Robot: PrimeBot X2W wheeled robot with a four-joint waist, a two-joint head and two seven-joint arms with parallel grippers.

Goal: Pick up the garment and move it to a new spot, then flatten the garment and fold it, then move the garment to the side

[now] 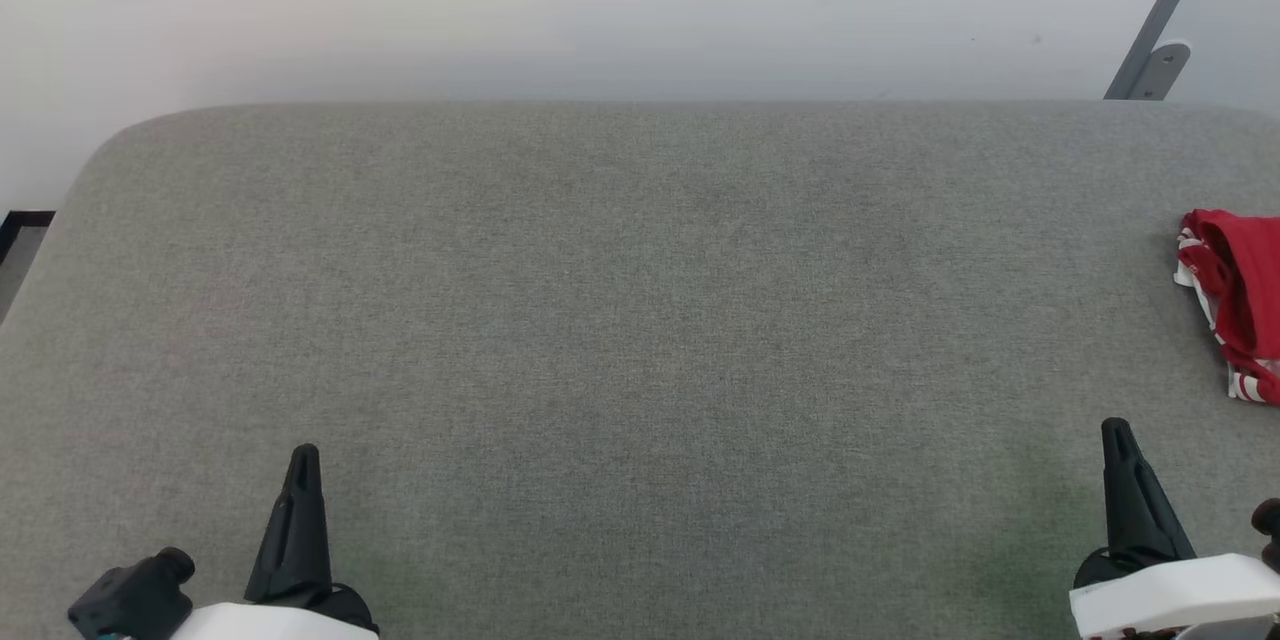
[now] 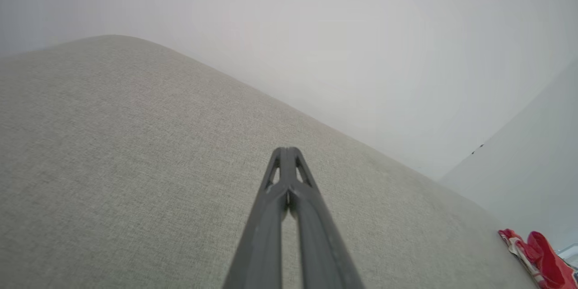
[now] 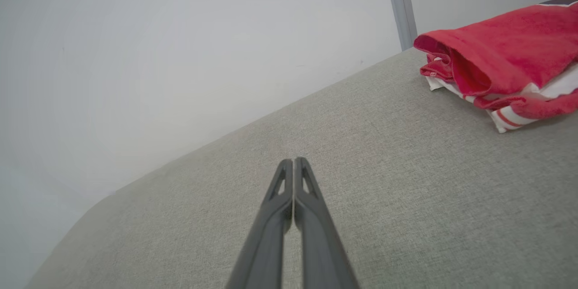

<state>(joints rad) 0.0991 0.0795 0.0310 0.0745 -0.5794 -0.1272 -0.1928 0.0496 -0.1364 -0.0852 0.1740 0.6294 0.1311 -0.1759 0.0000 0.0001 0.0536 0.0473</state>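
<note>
The garment point(image 1: 1238, 295), red with white red-striped trim, lies folded in a small stack at the far right of the grey cushioned surface point(image 1: 620, 320), partly cut off by the head view's edge. The right wrist view shows the garment point(image 3: 505, 54) up close at its upper right, and the left wrist view catches the garment point(image 2: 537, 259) at its lower right corner. My left gripper point(image 1: 303, 460) rests at the lower left, shut and empty, its fingertips point(image 2: 287, 153) pressed together. At the lower right my right gripper point(image 1: 1117, 435) is also shut and empty, a short way in front of the garment.
A pale wall rises behind the surface's far edge. A grey metal bar with a bracket point(image 1: 1160, 30) leans at the upper right. The surface's rounded left corner point(image 1: 110, 145) borders the pale wall.
</note>
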